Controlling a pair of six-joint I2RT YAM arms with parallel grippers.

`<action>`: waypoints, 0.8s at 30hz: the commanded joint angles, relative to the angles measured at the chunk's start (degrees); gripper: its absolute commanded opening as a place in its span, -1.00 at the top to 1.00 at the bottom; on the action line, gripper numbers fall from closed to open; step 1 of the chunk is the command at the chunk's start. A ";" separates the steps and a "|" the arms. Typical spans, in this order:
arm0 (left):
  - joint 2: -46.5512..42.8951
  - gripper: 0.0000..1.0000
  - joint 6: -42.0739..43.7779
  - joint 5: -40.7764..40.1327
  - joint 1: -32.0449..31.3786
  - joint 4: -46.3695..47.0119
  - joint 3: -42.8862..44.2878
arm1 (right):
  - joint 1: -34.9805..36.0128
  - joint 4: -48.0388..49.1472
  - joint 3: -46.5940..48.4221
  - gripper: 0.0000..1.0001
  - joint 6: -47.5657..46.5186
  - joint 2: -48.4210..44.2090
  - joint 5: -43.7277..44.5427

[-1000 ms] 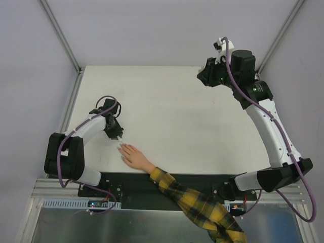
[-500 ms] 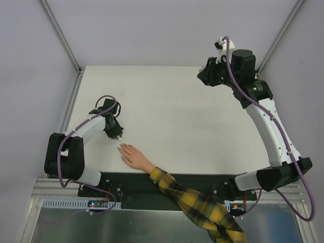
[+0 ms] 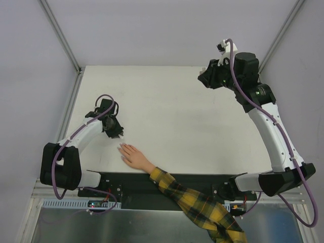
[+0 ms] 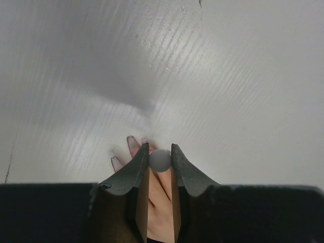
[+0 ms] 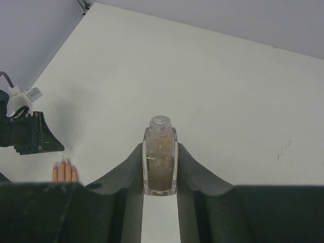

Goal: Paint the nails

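The flesh-coloured mannequin hand point(image 3: 133, 157) with a yellow plaid sleeve point(image 3: 202, 207) lies palm down at the table's near edge. Its nails point(image 3: 121, 147) point up-left; in the left wrist view the nails point(image 4: 132, 144) look pale and pinkish. My left gripper point(image 3: 119, 135) hovers just beyond the fingertips, and in its own view the left gripper point(image 4: 159, 148) is shut on a small grey round-ended brush cap point(image 4: 160, 160) above the fingers. My right gripper point(image 3: 203, 77) is held high at the far right, where the right gripper point(image 5: 160, 145) is shut on an open clear nail-polish bottle point(image 5: 160, 157).
The white table point(image 3: 172, 116) is bounded by metal rails at the far left and far right corners. A black base strip point(image 3: 126, 185) runs along the near edge. The right wrist view shows the left gripper point(image 5: 30, 134) and the hand's fingers point(image 5: 64, 172) far below.
My left arm's elbow has swung left and its gripper has edged slightly away from the fingertips. My right arm has shifted a little to the right with the bottle.
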 commanded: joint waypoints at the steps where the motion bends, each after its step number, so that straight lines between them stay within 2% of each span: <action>1: -0.24 1.00 0.81 1.59 0.37 -1.51 -0.60 | -0.28 2.89 -0.18 0.99 1.09 -2.90 -1.16; 24: 3.98 1.00 -0.25 0.10 0.37 -3.53 0.90 | -0.28 2.80 1.14 0.99 0.21 -1.40 -0.46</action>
